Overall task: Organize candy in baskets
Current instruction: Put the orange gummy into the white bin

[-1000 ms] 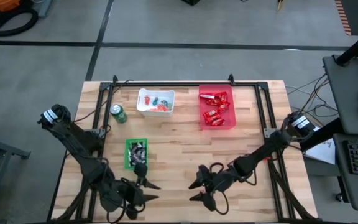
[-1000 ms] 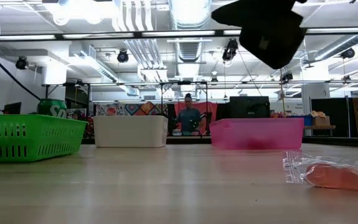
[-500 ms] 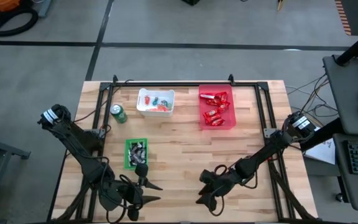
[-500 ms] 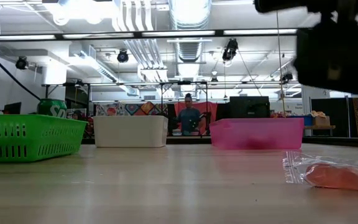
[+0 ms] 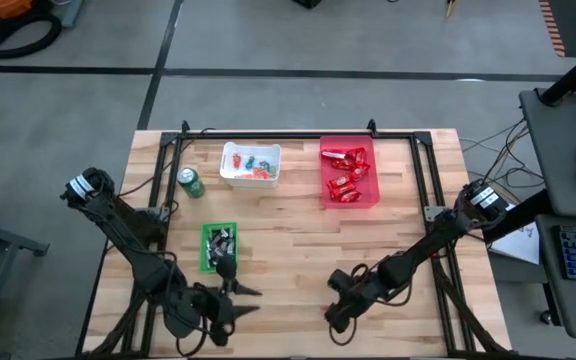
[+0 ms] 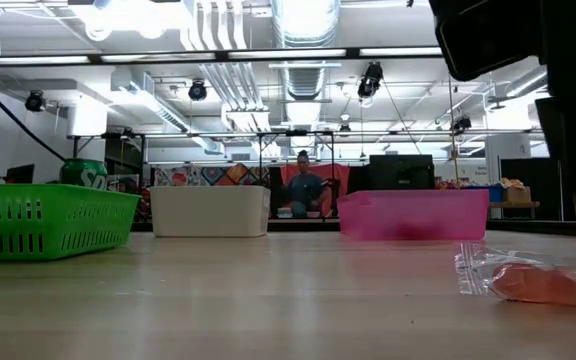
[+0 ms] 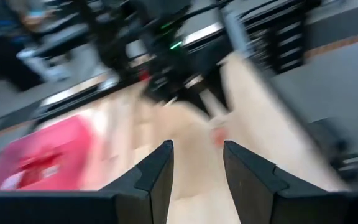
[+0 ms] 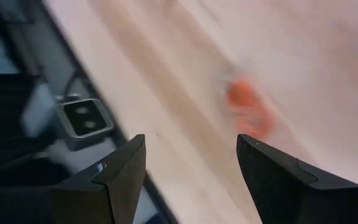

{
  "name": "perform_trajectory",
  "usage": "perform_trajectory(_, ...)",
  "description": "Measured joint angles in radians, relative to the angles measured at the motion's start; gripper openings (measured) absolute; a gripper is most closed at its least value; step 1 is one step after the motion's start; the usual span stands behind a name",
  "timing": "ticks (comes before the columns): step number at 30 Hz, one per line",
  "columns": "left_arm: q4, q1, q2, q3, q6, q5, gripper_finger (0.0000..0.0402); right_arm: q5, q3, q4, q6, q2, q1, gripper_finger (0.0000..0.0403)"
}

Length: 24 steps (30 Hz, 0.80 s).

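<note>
I see one orange candy [image 6: 548,283] in clear wrap lying loose at the table's near edge. My right gripper [image 8: 188,186] hangs over it, fingers spread, empty. My left gripper [image 5: 236,298] waits beside the green basket [image 5: 206,262], parted, empty.

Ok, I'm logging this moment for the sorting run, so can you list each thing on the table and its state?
White plastic bin: upright, holds a few sweets.
Translucent red plastic bin: upright, holds red-wrapped bars.
Bright green plastic bin: upright, holds dark and silver mini bars.
Green drink can: upright.
Clear-wrapped orange sweet: loose on table.
Left hand: open, empty.
Right hand: open, above the orange sweet.
</note>
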Motion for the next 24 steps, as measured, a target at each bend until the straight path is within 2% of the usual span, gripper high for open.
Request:
perform_trajectory(4,-0.115,0.001,0.0,0.0,-0.046,-0.169,0.0125,0.025,0.094,-0.275,0.003,0.0,0.003,0.0242)
perform_trajectory(8,-0.209,0.002,0.0,0.0,-0.094,-0.222,0.0125,0.113,0.172,-0.432,-0.001,0.005,0.009,0.0242)
perform_trajectory(17,-0.224,0.002,0.001,0.0,-0.113,-0.225,0.0125,0.106,0.224,-0.436,-0.072,0.089,0.011,0.0242)
perform_trajectory(24,-0.229,0.004,0.001,0.0,-0.114,-0.225,0.0125,0.123,0.328,-0.447,-0.391,0.201,0.053,0.0242)
